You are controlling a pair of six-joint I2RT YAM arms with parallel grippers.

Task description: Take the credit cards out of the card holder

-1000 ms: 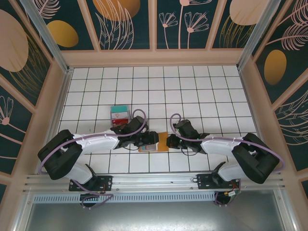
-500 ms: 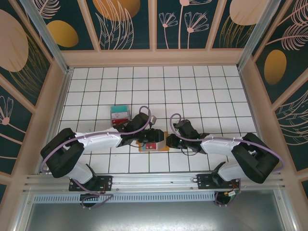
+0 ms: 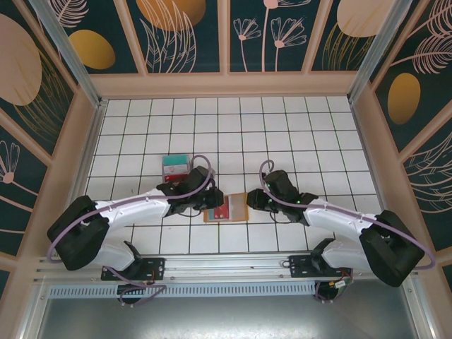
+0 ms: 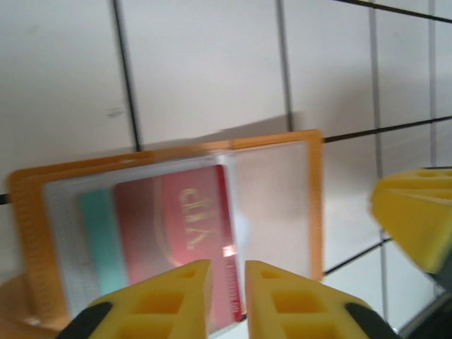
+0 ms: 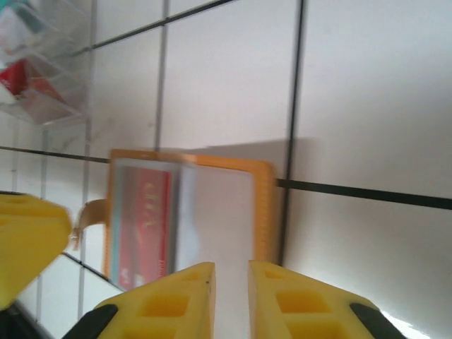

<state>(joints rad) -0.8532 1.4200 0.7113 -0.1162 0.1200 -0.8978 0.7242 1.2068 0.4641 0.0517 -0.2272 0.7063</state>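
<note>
The orange card holder lies open on the tiled table between the two arms. In the left wrist view its left sleeve holds a red credit card over a teal one, and its right sleeve looks pale and bare. My left gripper is nearly shut, its tips over the red card's lower right corner; a grip on it cannot be made out. My right gripper hovers at the holder's right half, almost shut, with nothing between its fingers. From above, the left gripper and right gripper flank the holder.
A clear box with red and teal cards stands just behind the left gripper, and it also appears at the right wrist view's top left corner. Wooden walls enclose the table on three sides. Open tiles stretch toward the back.
My left gripper has narrowed from wide open and risen slightly over the holder. The right gripper has parted slightly and pulled back right. More of the holder shows.
</note>
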